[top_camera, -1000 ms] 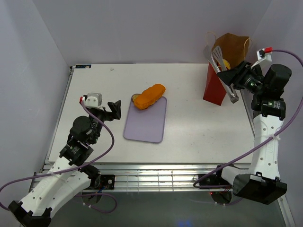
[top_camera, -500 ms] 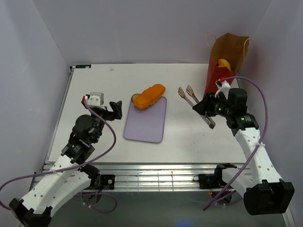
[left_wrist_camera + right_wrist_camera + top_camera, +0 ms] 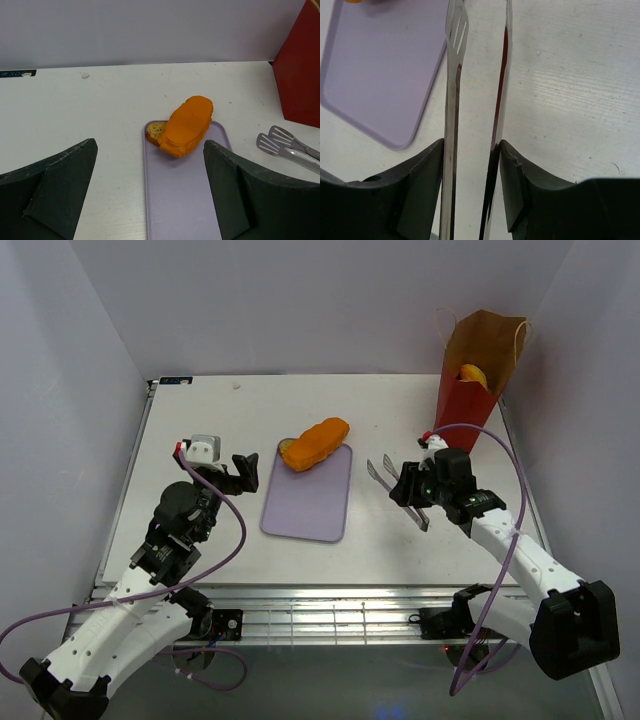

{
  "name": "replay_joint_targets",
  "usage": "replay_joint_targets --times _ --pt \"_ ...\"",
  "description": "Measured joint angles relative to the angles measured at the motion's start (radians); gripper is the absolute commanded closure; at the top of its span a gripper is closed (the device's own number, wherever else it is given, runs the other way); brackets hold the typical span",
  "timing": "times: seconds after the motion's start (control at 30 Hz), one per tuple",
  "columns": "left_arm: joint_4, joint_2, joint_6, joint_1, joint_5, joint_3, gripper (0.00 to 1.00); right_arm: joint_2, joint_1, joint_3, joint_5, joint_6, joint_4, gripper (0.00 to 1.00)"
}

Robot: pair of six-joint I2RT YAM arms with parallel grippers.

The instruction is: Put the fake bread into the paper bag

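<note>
A long orange-brown loaf (image 3: 316,443) lies across the far end of the lavender tray (image 3: 308,508), over a small tan piece (image 3: 157,131); it also shows in the left wrist view (image 3: 187,125). The red and brown paper bag (image 3: 472,370) stands at the far right, with a yellow-orange pastry (image 3: 472,374) showing in its mouth. My right gripper (image 3: 412,492) is shut on the metal tongs (image 3: 454,100), whose tips (image 3: 378,471) are apart and empty, just right of the tray. My left gripper (image 3: 240,472) is open and empty, left of the tray.
The bag's red side (image 3: 300,70) shows at the right edge of the left wrist view, with the tong tips (image 3: 275,142) below it. The white table (image 3: 200,430) ends in a metal rail at the near edge. Walls enclose the back and sides.
My right arm has carried the tongs from the bag's mouth down and left across the table to just beside the tray. The left arm has not moved.
</note>
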Motion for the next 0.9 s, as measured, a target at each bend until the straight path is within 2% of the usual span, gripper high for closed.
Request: replay_joint_targets --times 0.4,0.67,0.9 --pt "0.000 0.000 0.000 0.000 0.000 0.000 0.02 0.153 0.077 -0.030 0.164 0.010 0.117 0.44" --pt "0.000 0.000 0.000 0.000 0.000 0.000 0.02 0.229 0.089 -0.032 0.186 0.010 0.152 0.43" --pt "0.000 0.001 0.000 0.000 0.000 0.000 0.02 0.290 0.090 -0.032 0.164 0.010 0.172 0.36"
